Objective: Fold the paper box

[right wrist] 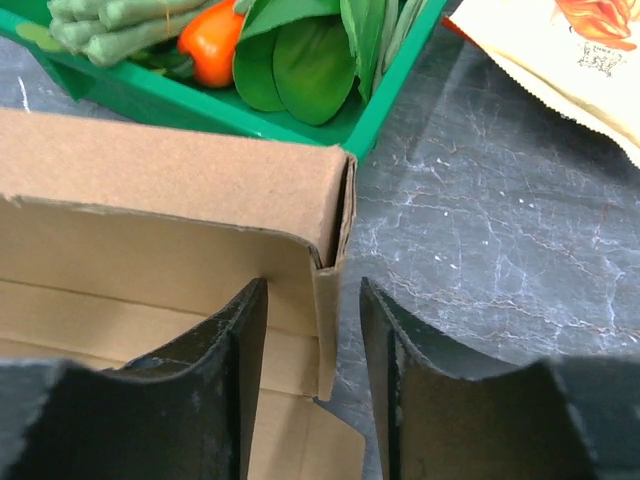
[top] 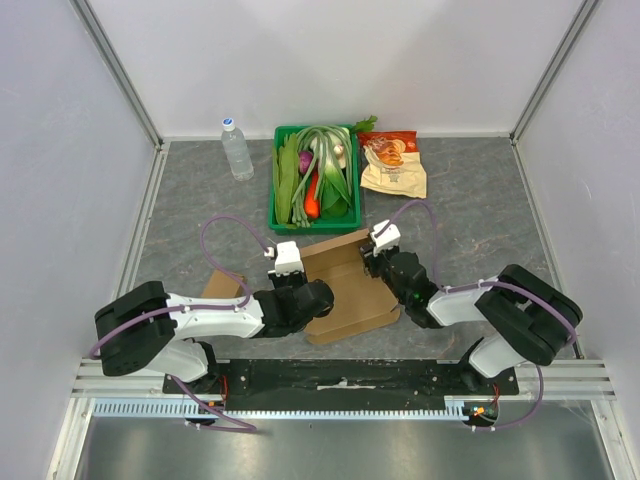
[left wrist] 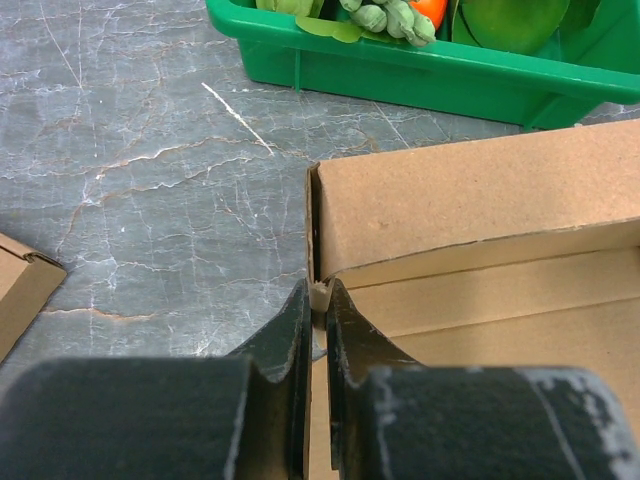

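Both rear corners of the paper box [top: 350,290], on the surface [top: 470,200] beside the green crate [top: 313,226], seemed mid-fold: the left end effector [left wrist: 318,310] pinched one flap narrowly, the right end effector [right wrist: 312,300] stood parted astride the other, which probably needed regripping and tucking inward next.

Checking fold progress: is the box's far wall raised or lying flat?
Raised: the paper box's far wall stands upright in both wrist views.

The left arm [top: 215,315] and right arm [top: 455,298] lie low over the table, angled inward. The left gripper [left wrist: 318,292] pinches tight on a box [left wrist: 480,200] wall. The right gripper [right wrist: 312,287] has its fingers parted.
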{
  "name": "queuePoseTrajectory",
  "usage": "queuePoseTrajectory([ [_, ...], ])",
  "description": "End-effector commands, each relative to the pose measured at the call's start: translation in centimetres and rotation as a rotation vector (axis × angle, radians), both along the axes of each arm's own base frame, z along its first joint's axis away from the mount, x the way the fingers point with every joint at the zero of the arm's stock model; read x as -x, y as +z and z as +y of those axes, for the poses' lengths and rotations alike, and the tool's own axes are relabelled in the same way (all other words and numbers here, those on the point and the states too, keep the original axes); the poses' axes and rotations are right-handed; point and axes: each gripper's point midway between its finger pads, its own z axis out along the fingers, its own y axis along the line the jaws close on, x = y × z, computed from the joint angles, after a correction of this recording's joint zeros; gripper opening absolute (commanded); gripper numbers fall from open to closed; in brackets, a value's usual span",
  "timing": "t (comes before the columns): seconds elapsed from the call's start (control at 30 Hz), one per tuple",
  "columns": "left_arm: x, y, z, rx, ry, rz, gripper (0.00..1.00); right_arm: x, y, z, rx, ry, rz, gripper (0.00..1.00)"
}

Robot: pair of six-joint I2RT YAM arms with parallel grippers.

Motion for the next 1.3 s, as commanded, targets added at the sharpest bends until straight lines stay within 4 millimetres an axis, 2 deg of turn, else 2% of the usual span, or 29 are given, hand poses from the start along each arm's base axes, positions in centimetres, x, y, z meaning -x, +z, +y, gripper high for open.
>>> queuePoseTrajectory([
  [0.0, -0.2, 1.3, -0.4, 0.066, 0.021, -0.030, 0.02, 0.4, 1.4, 0.1, -0.121, -0.041, 0.067, 0.59],
  [0.03, -0.2, 1.2, -0.4, 0.062, 0.020, -0.028, 0.02, 1.4, -0.6, -1.1, -0.079, -0.082, 0.177, 0.69],
  [0.07, -0.2, 1.2, -0.3, 0.052, 0.023, -0.021, 0.02, 1.5, -0.3, -1.1, -0.102, -0.114, 0.224, 0.85],
  [0.1, -0.2, 1.2, -0.3, 0.051, 0.027, -0.019, 0.02, 2.0, 0.1, -1.4, -0.138, -0.146, 0.274, 0.89],
  [0.13, -0.2, 1.3, -0.3, 0.052, 0.033, -0.019, 0.02, 4.1, -2.7, -3.0, -0.066, -0.197, 0.426, 0.91],
  [0.2, -0.2, 1.0, -0.2, 0.050, 0.037, -0.014, 0.02, 5.5, -2.0, -3.3, -0.094, -0.198, 0.498, 0.96],
  [0.23, -0.2, 1.0, -0.2, 0.059, 0.043, -0.015, 0.02, 7.6, -3.4, -4.2, -0.077, -0.215, 0.602, 0.97],
  [0.3, 0.0, 0.8, 0.0, 0.058, 0.053, -0.009, 0.02, 9.2, -3.2, -4.5, -0.111, -0.200, 0.648, 0.98],
  [0.37, 0.0, 0.8, 0.0, 0.071, 0.063, -0.009, 0.02, 10.9, -4.4, -4.6, -0.145, -0.166, 0.736, 0.98],
  [0.4, 0.1, 0.7, 0.3, 0.062, 0.068, -0.001, 0.02, 11.0, -4.2, -4.2, -0.174, -0.140, 0.733, 0.98],
  [0.43, 0.1, 0.8, 0.3, 0.080, 0.078, -0.001, 0.03, 11.6, -4.8, -4.4, -0.190, -0.129, 0.771, 0.97],
  [0.5, 0.2, 0.9, 0.3, 0.077, 0.078, 0.007, 0.03, 11.4, -4.2, -3.8, -0.235, -0.088, 0.762, 0.93],
  [0.57, 0.3, 0.9, 0.3, 0.083, 0.074, 0.012, 0.03, 11.6, -4.4, -3.7, -0.255, -0.057, 0.762, 0.84],
  [0.7, 0.4, 0.9, 0.6, 0.083, 0.074, 0.014, 0.03, 11.6, -6.1, -4.7, -0.243, -0.078, 0.786, 0.81],
  [0.77, 0.5, 0.9, 0.7, 0.085, 0.075, 0.014, 0.03, 11.9, -6.6, -4.0, -0.271, -0.037, 0.811, 0.72],
  [0.8, 0.5, 0.9, 0.7, 0.083, 0.073, 0.017, 0.03, 11.6, -6.2, -3.5, -0.311, -0.026, 0.800, 0.65],
  [0.83, 0.6, 0.8, 0.7, 0.079, 0.072, 0.022, 0.04, 11.7, -6.2, -3.3, -0.326, -0.019, 0.805, 0.45],
  [0.9, 0.7, 1.1, 0.7, 0.089, 0.064, 0.028, 0.10, 11.5, -5.2, -2.6, -0.392, -0.013, 0.810, 0.27],
  [0.93, 0.9, 1.1, 0.5, 0.082, 0.043, 0.045, 0.15, 11.3, -4.8, -2.4, -0.408, -0.022, 0.813, 0.14],
  [0.97, 1.1, 1.8, 0.4, 0.100, 0.026, 0.046, 0.34, 11.2, -4.6, -2.6, -0.417, -0.044, 0.820, 0.11],
  [1.0, 1.3, 2.3, 0.5, 0.085, -0.009, 0.056, 0.44, 11.4, -5.2, -3.5, -0.397, -0.102, 0.855, 0.09],
  [1.03, 1.9, 2.5, -0.1, 0.109, -0.059, 0.092, 0.53, 10.8, -4.3, -3.4, -0.416, -0.123, 0.858, 0.02],
  [1.07, 2.7, 4.1, 0.2, 0.155, -0.093, 0.105, 0.72, 11.0, -4.6, -3.8, -0.403, -0.154, 0.892, 0.00],
  [1.1, 3.4, 4.8, 0.0, 0.173, -0.145, 0.128, 0.86, 11.6, -5.1, -4.6, -0.378, -0.200, 0.945, 0.00],
  [1.13, 5.0, 4.8, -1.1, 0.231, -0.242, 0.202, 0.92, 11.4, -4.3, -4.2, -0.387, -0.192, 0.961, 0.00],
  [1.17, 6.3, 5.2, -1.1, 0.265, -0.297, 0.243, 0.93, 11.7, -4.4, -4.0, -0.377, -0.184, 0.996, 0.00],
  [1.2, 7.6, 6.6, -1.2, 0.351, -0.369, 0.242, 0.94, 12.1, -4.7, -4.3, -0.363, -0.193, 1.038, 0.00],
  [1.23, 9.7, 7.3, -2.6, 0.426, -0.508, 0.298, 0.94, 12.3, -4.1, -3.6, -0.373, -0.153, 1.069, 0.00],
  [1.27, 10.9, 8.1, -3.2, 0.457, -0.589, 0.308, 0.94, 12.5, -4.5, -3.4, -0.368, -0.148, 1.104, 0.00],
])
